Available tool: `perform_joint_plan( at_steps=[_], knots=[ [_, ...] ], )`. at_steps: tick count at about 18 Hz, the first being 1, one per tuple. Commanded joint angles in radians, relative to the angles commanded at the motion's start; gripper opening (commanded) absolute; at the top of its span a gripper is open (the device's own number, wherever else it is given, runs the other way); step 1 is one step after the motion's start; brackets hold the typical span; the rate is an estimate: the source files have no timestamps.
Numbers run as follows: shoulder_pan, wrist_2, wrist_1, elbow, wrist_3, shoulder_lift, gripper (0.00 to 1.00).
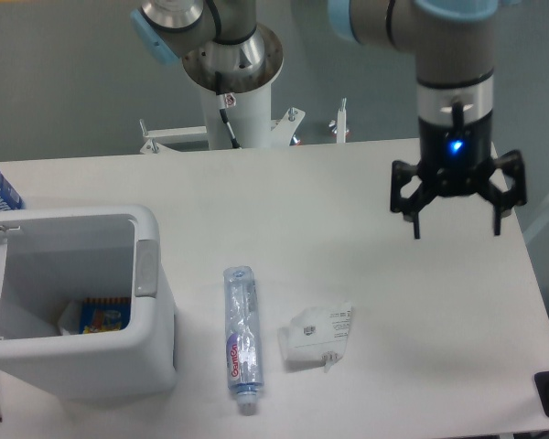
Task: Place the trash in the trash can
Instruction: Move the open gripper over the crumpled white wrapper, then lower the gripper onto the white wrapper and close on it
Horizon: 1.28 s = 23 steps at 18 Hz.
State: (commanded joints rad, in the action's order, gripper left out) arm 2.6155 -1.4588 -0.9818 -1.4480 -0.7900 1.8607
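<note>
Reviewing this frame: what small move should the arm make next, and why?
Probably carry the gripper down-left in the camera view toward the plastic bag, the nearer piece of trash. The gripper hangs open and empty above the table's right side, while the bag and the bottle both lie untouched on the table beside the trash can.
</note>
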Motion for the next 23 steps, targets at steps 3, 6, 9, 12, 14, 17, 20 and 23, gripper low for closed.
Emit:
perform_joint_plan(
  at_steps=[3, 6, 9, 12, 14, 17, 20, 23],
  knots=[
    [-0.026, 0.002, 0.002, -0.055, -0.006, 0.003, 1.0],
    [-0.041, 0.009, 0.02, -0.104, -0.011, 0.012, 1.0],
    [-0.066, 0.012, 0.026, -0.114, -0.014, 0.057, 1.0],
    [-0.1, 0.011, 0.028, -0.12, -0.038, 0.118, 1.0],
    [-0.12, 0.012, 0.052, -0.121, -0.038, 0.15, 1.0],
    [-0.133, 0.011, 0.119, -0.167, -0.035, 0.175, 1.0],
    [-0.135, 0.011, 0.144, -0.204, -0.037, 0.187, 1.0],
    [-0.149, 0.011, 0.146, -0.209, -0.035, 0.193, 1.0]
  ],
)
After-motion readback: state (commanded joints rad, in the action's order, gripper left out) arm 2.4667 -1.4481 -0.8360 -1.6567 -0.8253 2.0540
